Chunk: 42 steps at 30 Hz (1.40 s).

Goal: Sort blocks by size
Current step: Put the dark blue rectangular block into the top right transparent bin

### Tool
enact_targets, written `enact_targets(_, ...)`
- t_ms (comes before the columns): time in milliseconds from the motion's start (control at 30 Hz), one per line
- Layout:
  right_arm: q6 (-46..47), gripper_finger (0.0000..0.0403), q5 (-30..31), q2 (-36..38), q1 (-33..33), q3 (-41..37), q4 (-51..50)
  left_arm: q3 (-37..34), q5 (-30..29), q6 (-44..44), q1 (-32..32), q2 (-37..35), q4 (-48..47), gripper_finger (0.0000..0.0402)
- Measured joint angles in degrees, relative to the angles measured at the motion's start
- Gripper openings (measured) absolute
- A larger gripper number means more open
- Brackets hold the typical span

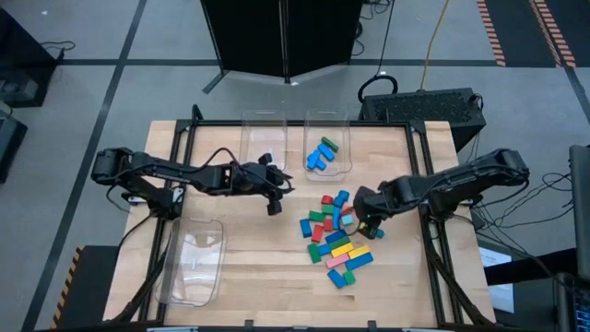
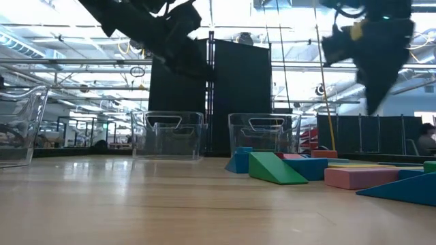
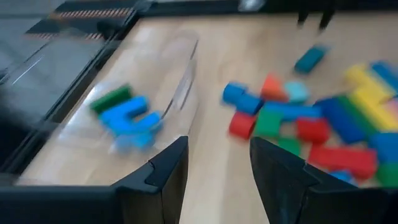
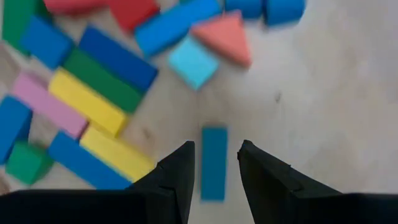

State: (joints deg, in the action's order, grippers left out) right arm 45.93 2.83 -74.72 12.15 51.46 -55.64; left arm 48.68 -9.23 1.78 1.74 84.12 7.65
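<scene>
Unmarked blocks (image 1: 334, 235) beneath right claw (image 1: 369, 228)

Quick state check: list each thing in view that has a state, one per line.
Left end effector: open, empty, raised beside the bins.
Right end effector: open, above the teal block.
Far right bin: holds blue and green blocks.
Far left bin: empty.
Near bin: empty.
Block pile: loose, unsorted on the table.
</scene>
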Motion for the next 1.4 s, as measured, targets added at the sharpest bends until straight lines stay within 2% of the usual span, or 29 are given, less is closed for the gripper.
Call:
enact_targets(133,4.51,0.0118,-5.75,0.0,2.45,-2.21,0.14,0.0,7.99,0.03,-0.82,2.45,7.78,0.0173)
enact_targets(300,9.47,0.0118,-5.69,0.0,5.21,-3.96,1.56,0.0,11.0,0.46,-1.96,7.44,16.23,0.0173)
enact_targets(633,11.87,0.0124,2.87,0.0,11.64,-5.57,4.79,0.0,13.78,0.48,-2.69,15.98,27.53,0.0173)
enact_targets(867,11.68,0.015,9.2,-1.73,15.36,-5.55,4.2,0.12,13.76,0.48,-3.31,16.54,27.97,0.0173)
enact_targets(1200,11.77,0.0207,9.49,-8.25,17.16,-5.55,2.64,0.16,13.72,0.54,-4.39,16.54,27.9,0.0173)
enact_targets(1400,10.56,0.0215,9.28,-10.54,17.26,-5.55,2.95,0.16,13.7,0.57,-4.39,16.54,27.88,0.0173)
